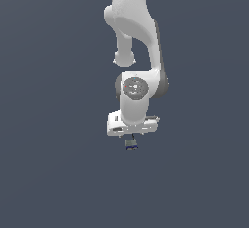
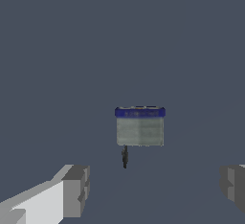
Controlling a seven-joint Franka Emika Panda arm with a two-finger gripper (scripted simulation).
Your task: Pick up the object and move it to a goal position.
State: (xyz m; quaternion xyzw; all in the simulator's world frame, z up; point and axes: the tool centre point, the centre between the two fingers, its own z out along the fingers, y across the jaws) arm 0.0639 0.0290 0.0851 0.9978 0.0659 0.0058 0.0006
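Here, grey object (image 2: 139, 127) with blue band, between spread-apart fingers (image 2: 76, 189), touching neither, ahead of their tips.

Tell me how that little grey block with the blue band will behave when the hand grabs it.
The block looks boxy and flat-sided, so it probably won't roll. It seems rigid, likely holding its shape when squeezed. Being far smaller than the hand, whose fingers stand wide apart, it is probably light and could shift if nudged off-centre.

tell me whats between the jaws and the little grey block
A small thin black piece; otherwise, in the wrist view only bare dark floor separates the open gripper from the object.
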